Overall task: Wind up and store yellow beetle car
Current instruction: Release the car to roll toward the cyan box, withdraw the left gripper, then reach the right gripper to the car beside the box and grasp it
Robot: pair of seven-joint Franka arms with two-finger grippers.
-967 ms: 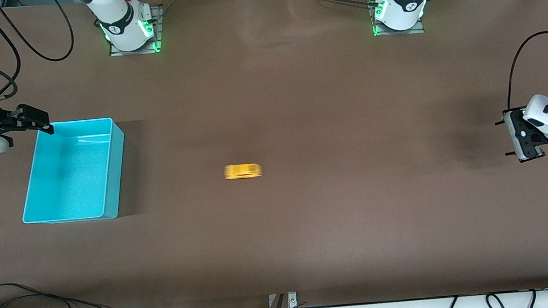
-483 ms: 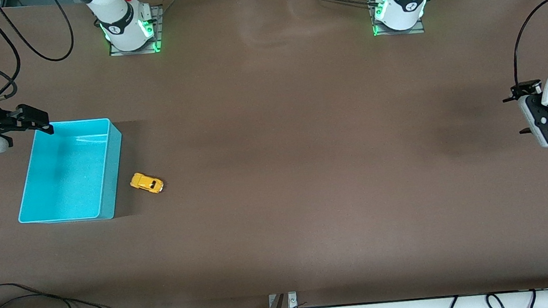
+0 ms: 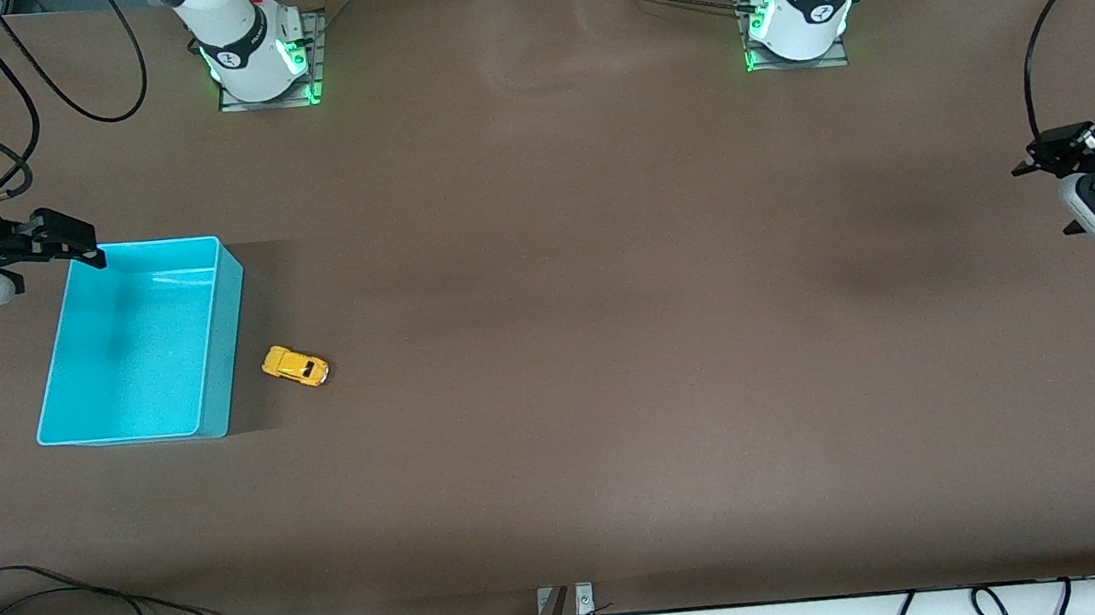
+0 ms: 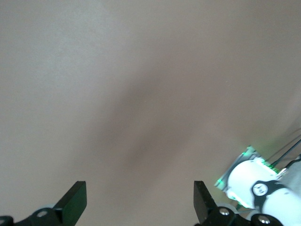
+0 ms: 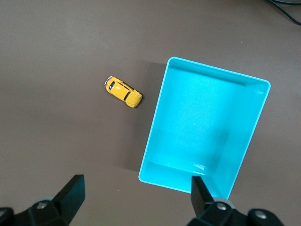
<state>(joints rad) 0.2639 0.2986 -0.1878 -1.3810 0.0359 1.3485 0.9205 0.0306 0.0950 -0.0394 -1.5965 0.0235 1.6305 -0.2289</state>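
The yellow beetle car [image 3: 295,366] stands on the brown table just beside the turquoise bin [image 3: 232,348], on the side toward the left arm's end. The right wrist view shows the car [image 5: 123,92] a short gap from the bin's long wall [image 5: 154,117], and the bin is empty. My right gripper [image 3: 60,249] hangs open over the bin's corner farthest from the front camera, its jaws [image 5: 136,183] wide with nothing between them. My left gripper [image 3: 1044,194] is open and empty above the left arm's end of the table, and its jaws [image 4: 139,190] frame only bare tabletop.
Both arm bases [image 3: 257,54] [image 3: 796,17] stand on the table edge farthest from the front camera. Loose black cables [image 3: 85,613] lie along the nearest edge, with a metal bracket [image 3: 561,608] at its middle. The left arm's base [image 4: 256,186] shows in the left wrist view.
The car rolled from mid-table toward the right arm's end and stopped beside the bin, which shifted slightly. The left gripper drew back toward its end of the table and turned. The right gripper stayed put.
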